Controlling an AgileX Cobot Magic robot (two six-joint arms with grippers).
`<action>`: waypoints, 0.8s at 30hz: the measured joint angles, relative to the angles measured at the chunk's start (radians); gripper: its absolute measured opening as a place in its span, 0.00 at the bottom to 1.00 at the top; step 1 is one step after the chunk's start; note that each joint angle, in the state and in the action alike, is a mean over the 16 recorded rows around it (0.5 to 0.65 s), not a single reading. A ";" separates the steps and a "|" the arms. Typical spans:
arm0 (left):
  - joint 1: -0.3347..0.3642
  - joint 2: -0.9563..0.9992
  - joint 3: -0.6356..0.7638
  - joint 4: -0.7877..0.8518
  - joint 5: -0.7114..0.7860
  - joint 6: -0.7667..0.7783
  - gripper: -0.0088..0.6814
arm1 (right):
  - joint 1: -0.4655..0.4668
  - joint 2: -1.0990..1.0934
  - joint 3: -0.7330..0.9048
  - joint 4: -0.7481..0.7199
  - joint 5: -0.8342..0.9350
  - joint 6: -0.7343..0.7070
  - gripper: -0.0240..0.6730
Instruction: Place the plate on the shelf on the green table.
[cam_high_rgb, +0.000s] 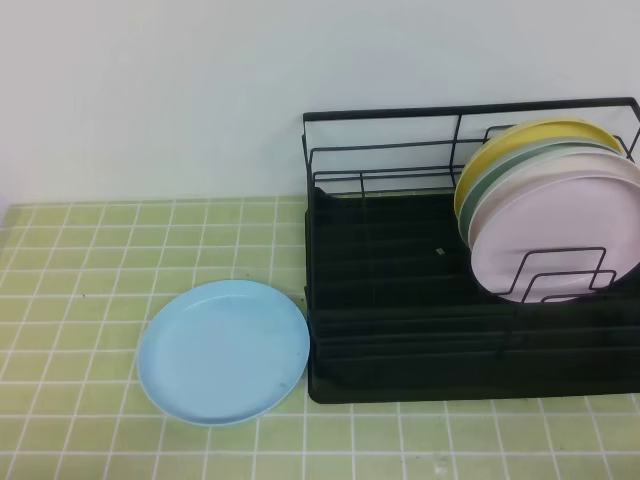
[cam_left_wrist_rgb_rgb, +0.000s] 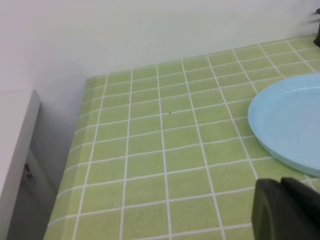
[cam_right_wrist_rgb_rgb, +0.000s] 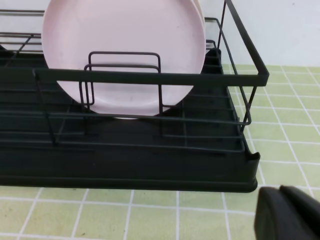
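The green table (cam_high_rgb: 90, 330) was covered with small yellow-green tiles and white grout lines. The light blue plate (cam_high_rgb: 223, 351) lay flat on it, ahead and to the right of the left gripper (cam_left_wrist_rgb_rgb: 287, 210). The black shelf (cam_high_rgb: 400, 350) stood on the table just beside the plate, its front edge close ahead and to the left of the right gripper (cam_right_wrist_rgb_rgb: 287, 214). Plates stood upright inside the shelf.

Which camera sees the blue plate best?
The exterior high view: the whole blue plate lies flat on the green table beside the shelf. The left wrist view catches only part; the right wrist view shows none.
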 joint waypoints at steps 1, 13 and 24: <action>0.000 0.000 0.000 0.000 0.000 0.000 0.01 | 0.000 0.000 0.000 -0.003 0.000 0.000 0.03; 0.000 0.000 0.000 0.001 -0.090 0.000 0.01 | 0.000 0.000 0.000 -0.020 -0.058 0.000 0.03; 0.000 0.000 0.000 0.033 -0.575 0.022 0.01 | 0.000 0.000 0.000 -0.001 -0.438 0.005 0.03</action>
